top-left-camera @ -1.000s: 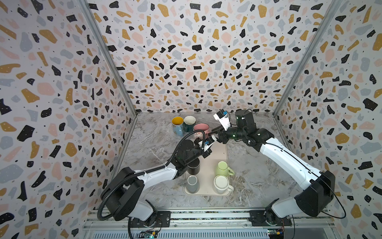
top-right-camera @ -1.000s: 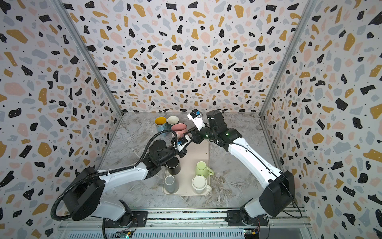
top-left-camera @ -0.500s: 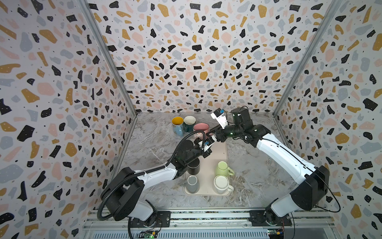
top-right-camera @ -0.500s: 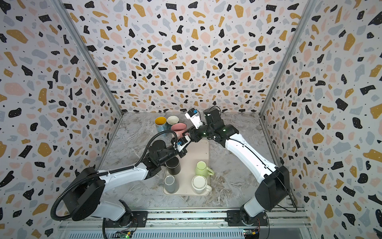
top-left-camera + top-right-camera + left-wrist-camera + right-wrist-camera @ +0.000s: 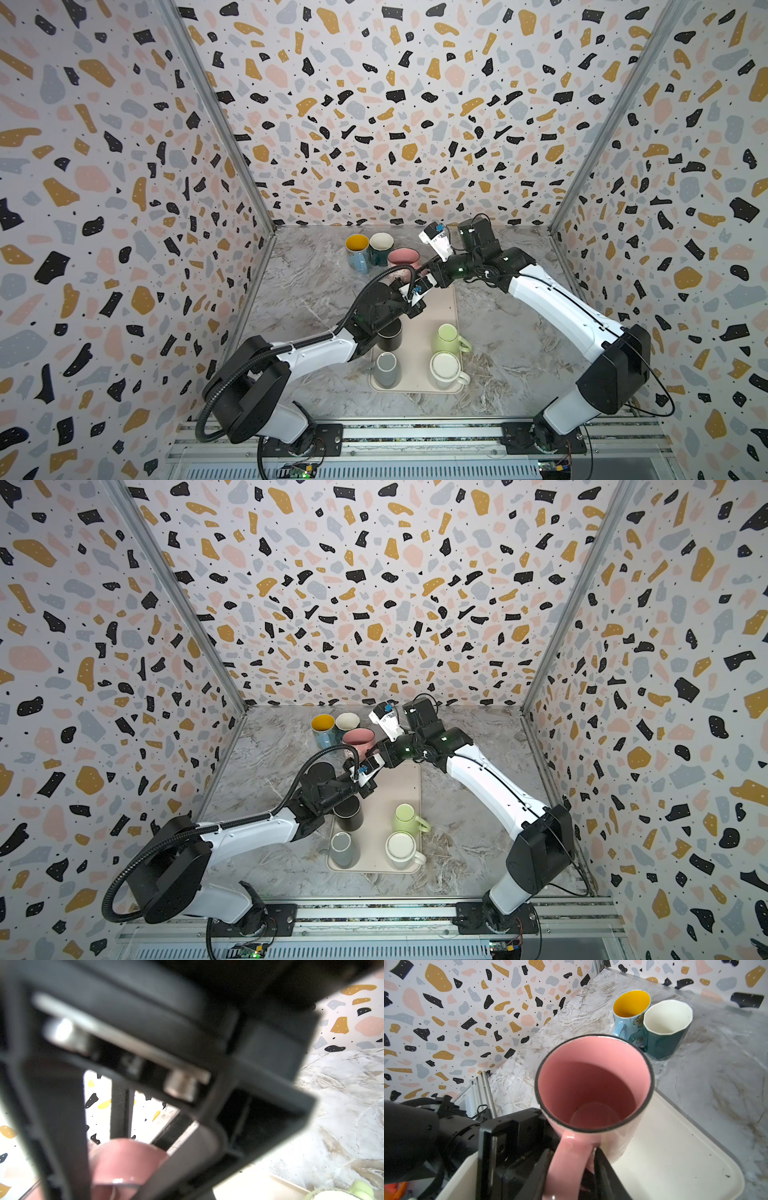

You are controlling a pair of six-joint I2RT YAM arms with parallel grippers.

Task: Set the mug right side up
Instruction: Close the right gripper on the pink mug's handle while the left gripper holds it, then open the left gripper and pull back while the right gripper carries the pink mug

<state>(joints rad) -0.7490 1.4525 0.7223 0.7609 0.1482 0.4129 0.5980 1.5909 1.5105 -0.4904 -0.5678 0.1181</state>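
Note:
The pink mug [image 5: 402, 258] [image 5: 358, 737] [image 5: 593, 1084] is mouth up in the air above the far end of the cream tray [image 5: 446, 307] [image 5: 675, 1157]. Its handle points toward the right arm. My right gripper [image 5: 571, 1159] [image 5: 428, 274] has one finger on each side of that handle. My left gripper [image 5: 405, 282] [image 5: 512, 1136] is closed on the mug, holding it up, though I cannot see the part between its fingers. In the left wrist view the right gripper's body fills most of the picture, with the mug's pink handle [image 5: 124, 1161] low down.
A blue mug with a yellow inside [image 5: 357, 245] and a teal mug with a white inside [image 5: 381, 243] stand upright just behind. A black mug [image 5: 388, 334], a grey mug [image 5: 386, 368], a green mug [image 5: 449, 337] and a white mug [image 5: 445, 368] occupy the tray's near half.
The right arm has lowered its gripper a little at the pink mug, and its jaws have narrowed around the handle. The left arm and the mug have stayed put.

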